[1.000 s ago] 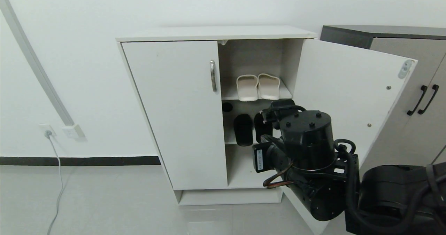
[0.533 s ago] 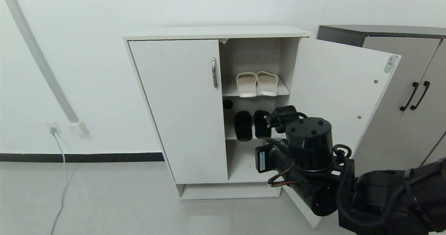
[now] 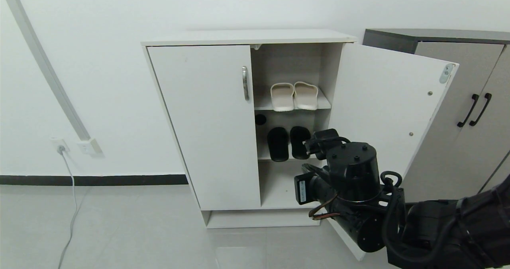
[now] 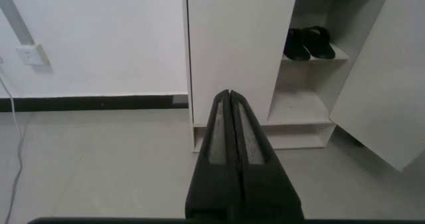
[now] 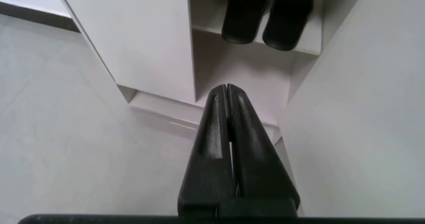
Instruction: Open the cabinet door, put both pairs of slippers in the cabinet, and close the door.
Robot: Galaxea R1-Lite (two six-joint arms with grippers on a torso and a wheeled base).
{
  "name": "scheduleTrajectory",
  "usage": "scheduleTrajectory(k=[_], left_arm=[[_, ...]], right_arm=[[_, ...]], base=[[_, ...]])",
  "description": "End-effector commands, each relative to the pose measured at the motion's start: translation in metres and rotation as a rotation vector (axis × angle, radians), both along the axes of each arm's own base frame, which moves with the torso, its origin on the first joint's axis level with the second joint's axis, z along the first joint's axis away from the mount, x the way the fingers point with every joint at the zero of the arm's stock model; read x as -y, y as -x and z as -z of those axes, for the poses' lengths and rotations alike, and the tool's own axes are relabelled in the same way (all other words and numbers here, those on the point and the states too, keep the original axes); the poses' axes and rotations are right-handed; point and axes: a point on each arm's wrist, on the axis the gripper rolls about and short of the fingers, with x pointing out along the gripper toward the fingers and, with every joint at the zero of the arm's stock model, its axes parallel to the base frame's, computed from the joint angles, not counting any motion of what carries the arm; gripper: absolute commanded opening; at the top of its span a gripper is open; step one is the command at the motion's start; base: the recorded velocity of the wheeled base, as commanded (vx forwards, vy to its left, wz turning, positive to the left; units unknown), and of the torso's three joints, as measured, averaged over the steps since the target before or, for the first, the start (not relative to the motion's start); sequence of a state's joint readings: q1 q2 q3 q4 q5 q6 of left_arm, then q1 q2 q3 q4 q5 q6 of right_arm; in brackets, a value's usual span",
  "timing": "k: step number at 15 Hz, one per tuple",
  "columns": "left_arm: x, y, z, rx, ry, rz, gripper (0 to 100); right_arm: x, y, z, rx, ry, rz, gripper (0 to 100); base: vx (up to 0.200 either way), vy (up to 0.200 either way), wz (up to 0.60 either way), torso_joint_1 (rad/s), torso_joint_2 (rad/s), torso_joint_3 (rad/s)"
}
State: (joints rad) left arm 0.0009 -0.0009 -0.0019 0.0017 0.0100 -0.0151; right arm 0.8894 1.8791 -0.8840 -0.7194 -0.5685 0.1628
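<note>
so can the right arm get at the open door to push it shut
Probably yes. The right gripper sits close beside the inner face of the open door, and nothing stands between them.

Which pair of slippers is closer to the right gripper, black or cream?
The black pair, on the middle shelf straight ahead of the right gripper; the cream pair sits one shelf higher.

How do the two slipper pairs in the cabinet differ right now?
The white pair sits on the top shelf, the black pair one shelf below. The white pair's slippers seem to touch; the black pair's show a narrow gap. Both lie side by side in the open cabinet.
</note>
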Motion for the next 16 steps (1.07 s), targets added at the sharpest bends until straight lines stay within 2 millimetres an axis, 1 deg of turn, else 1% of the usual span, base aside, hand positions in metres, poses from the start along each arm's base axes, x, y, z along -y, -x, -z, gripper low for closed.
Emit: scheduleTrajectory(k=[1, 7, 8, 10, 13, 16], left_arm=[[0.0000, -0.0001, 0.0001, -0.001, 0.000, -0.001, 0], [0.0000, 0.0000, -0.0004, 0.000, 0.000, -0.001, 0], [0.0000, -0.0001, 0.0001, -0.001, 0.000, -0.001, 0], [0.0000, -0.0001, 0.0001, -0.001, 0.000, -0.001, 0], [0.0000, 0.0000, -0.0004, 0.000, 0.000, -0.001, 0], [0.0000, -0.0001, 0.0001, -0.001, 0.000, -0.001, 0]], right_arm=[[0.0000, 0.0001, 0.0021, -0.005, 0.007, 0.000, 0], [0.0001, 0.0002, 0.0060, -0.008, 0.029, -0.002, 0], [0.0001, 0.0002, 0.0060, -0.008, 0.029, -0.002, 0], [0.0001, 0.0002, 0.0060, -0.008, 0.029, -0.002, 0], [0.0001, 0.0002, 0.0070, -0.011, 0.033, -0.002, 0], [0.0002, 0.0015, 0.0067, -0.010, 0.035, -0.001, 0]], base=[[0.000, 0.000, 0.00, 0.000, 0.00, 0.000], [0.000, 0.000, 0.00, 0.000, 0.00, 0.000], [0.000, 0.000, 0.00, -0.002, -0.18, -0.183], [0.000, 0.000, 0.00, 0.024, -0.27, -0.320], [0.000, 0.000, 0.00, 0.041, -0.46, -0.362], [0.000, 0.000, 0.00, 0.103, -0.45, -0.359]])
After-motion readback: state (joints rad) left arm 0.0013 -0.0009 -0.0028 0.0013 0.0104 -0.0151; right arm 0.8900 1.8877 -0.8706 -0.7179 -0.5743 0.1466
